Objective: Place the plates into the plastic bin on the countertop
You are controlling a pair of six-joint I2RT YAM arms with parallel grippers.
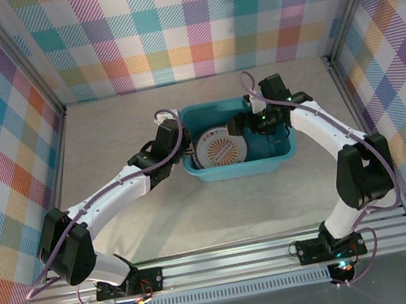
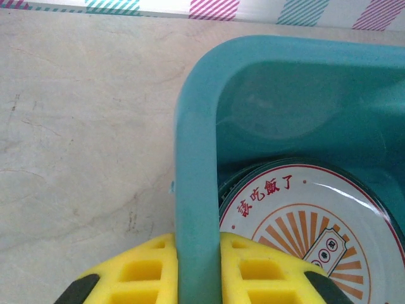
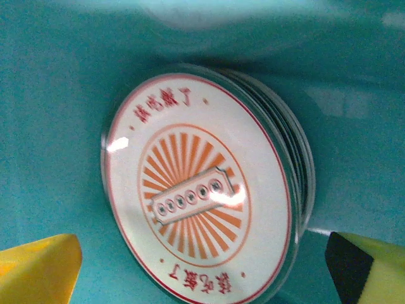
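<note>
— Plates are stacked inside the plastic bin, over toward its 9 o'clock side, with the orange sunburst one with red characters on top. How would you expect them to handle?

— I'd judge them stiff, fairly light and slick. The right wrist view shows glare on the top face, so it looks glazed. They seem likely to chip if knocked on the wall, and the thin raised rim is the only real hold because the flat middle gives nothing to pinch.

— What are the fingers doing?

— The left gripper is clamped on the bin's wall at 9 o'clock. Its yellow fingers sit one outside and one inside the rolled rim. The right gripper reaches in from about 2 o'clock with its fingers spread wide, touching nothing. The top plate lies beyond the gap between them.

— Is there room to move?

— It's tight at 9 o'clock, where the stack sits just beside the wall and the left inner finger. From the top view, the bin floor toward 3 o'clock is bare teal, and the counter around the bin is open. The right arm's easiest way out looks to be straight up over the rim, and the held wall should stop the bin from skidding.
</note>
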